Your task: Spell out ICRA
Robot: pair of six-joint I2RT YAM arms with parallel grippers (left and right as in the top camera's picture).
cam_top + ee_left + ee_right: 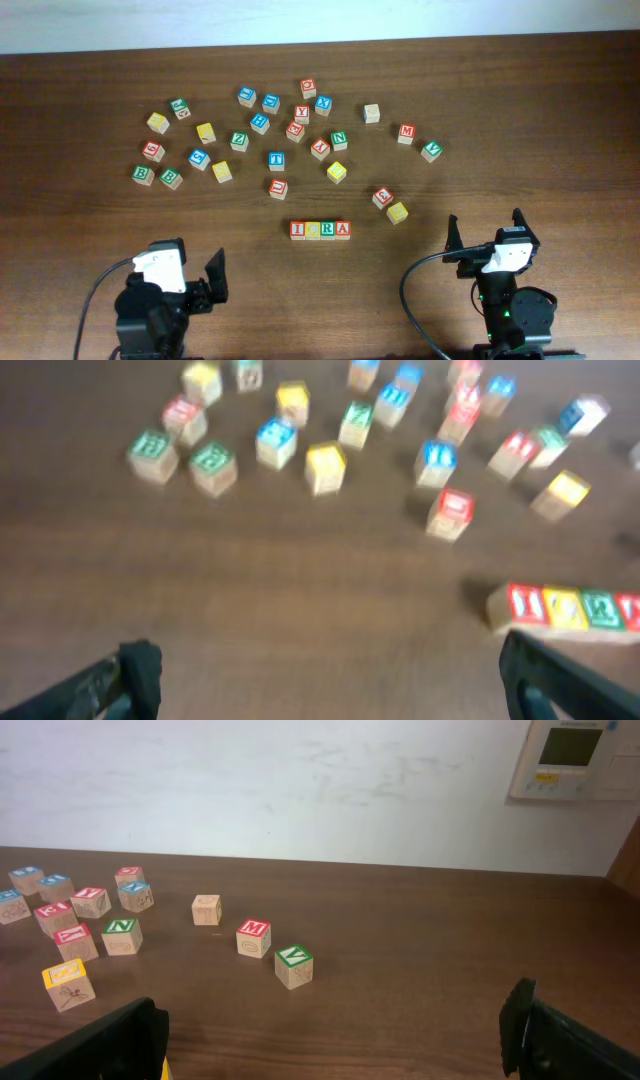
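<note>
A row of wooden letter blocks reading I, C, R, A (320, 230) lies on the table's front middle; it also shows at the right edge of the blurred left wrist view (565, 608). Several loose letter blocks (260, 123) are scattered behind it. My left gripper (190, 275) is open and empty, raised at the front left, well clear of the row. My right gripper (485, 235) is open and empty at the front right, also apart from the blocks.
A red block (382, 196) and a yellow block (397, 212) lie right of the row. Blocks M (253, 937) and a green-lettered block (293, 966) sit ahead of the right gripper. A white wall with a thermostat (577, 758) backs the table.
</note>
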